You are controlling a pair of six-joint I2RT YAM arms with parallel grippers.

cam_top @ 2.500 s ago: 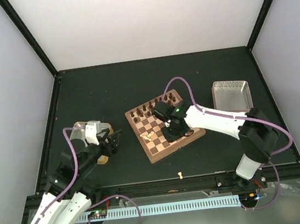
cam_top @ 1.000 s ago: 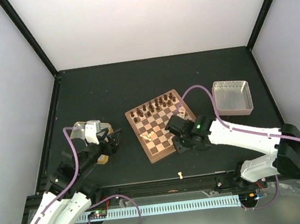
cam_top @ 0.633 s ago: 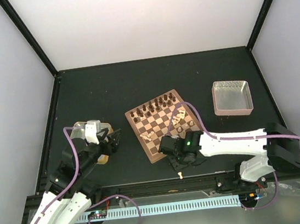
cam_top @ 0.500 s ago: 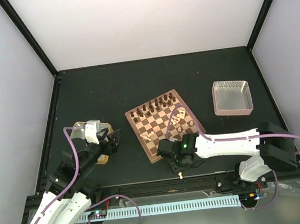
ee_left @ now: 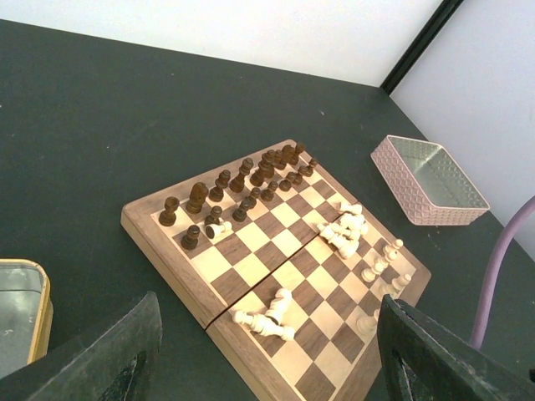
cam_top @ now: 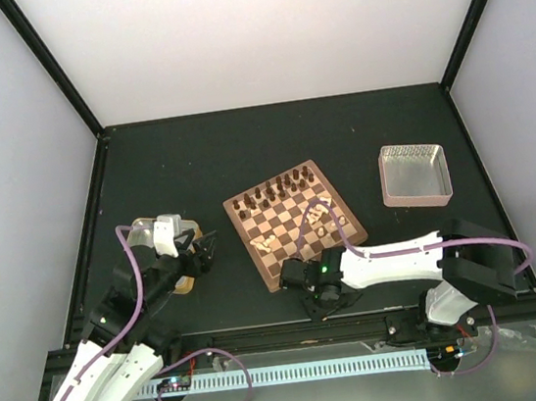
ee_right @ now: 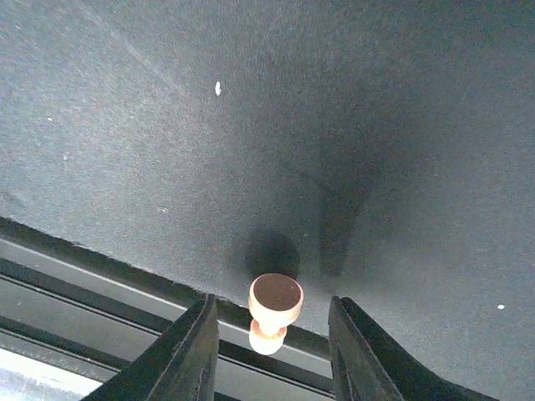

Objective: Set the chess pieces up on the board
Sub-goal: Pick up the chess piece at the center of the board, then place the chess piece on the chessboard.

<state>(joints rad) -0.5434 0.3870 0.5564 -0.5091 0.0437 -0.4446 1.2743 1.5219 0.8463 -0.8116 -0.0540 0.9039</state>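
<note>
Right gripper (ee_right: pixel 269 302) spread wide, jaws either side of a stray cream pawn (ee_right: pixel 276 294).
The pawn lies off the board (ee_left: pixel 221 266), at its 6 o'clock near the table (ee_right: pixel 251 125) edge. It is probably light, hard, slippery wood, so pinch its narrow waist.

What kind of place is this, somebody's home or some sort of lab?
Probably a robot test cell: dark table boxed in by white panels, left arm and right arm bolted at its edge.

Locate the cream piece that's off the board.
Right wrist view: the cream piece is on the dark table by its near rail, between the open fingers of the right gripper.
</note>
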